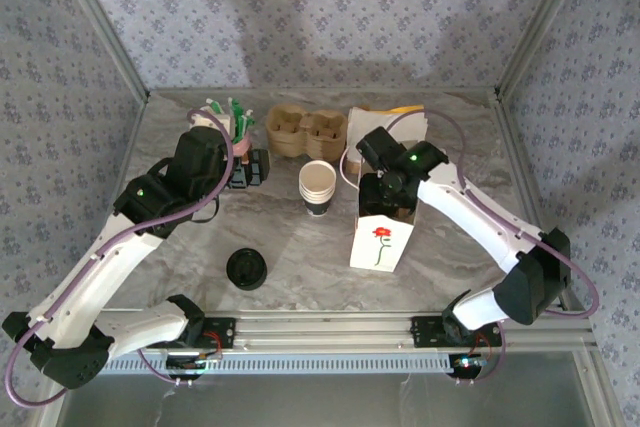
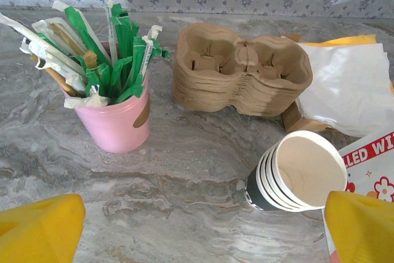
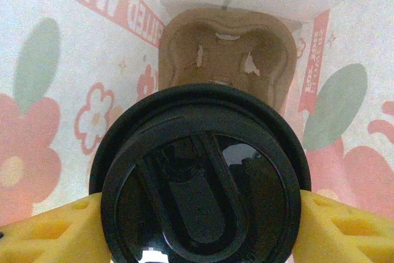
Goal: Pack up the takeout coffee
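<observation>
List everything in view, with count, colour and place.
takeout coffee: one, black lid, inside the bag, above a brown carrier
paper bag: one, white with red flower, right of centre
cup stack: one, white with dark base, centre
loose lid: one, black, near left
pink cup: one, holding green and white wrapped sticks, far left
carrier stack: one, brown, far centre
white sheets: pile, white over yellow, far right
table: one, grey marble
left arm: white, jaws open, near the pink cup
right arm: white, jaws shut on the takeout coffee
</observation>
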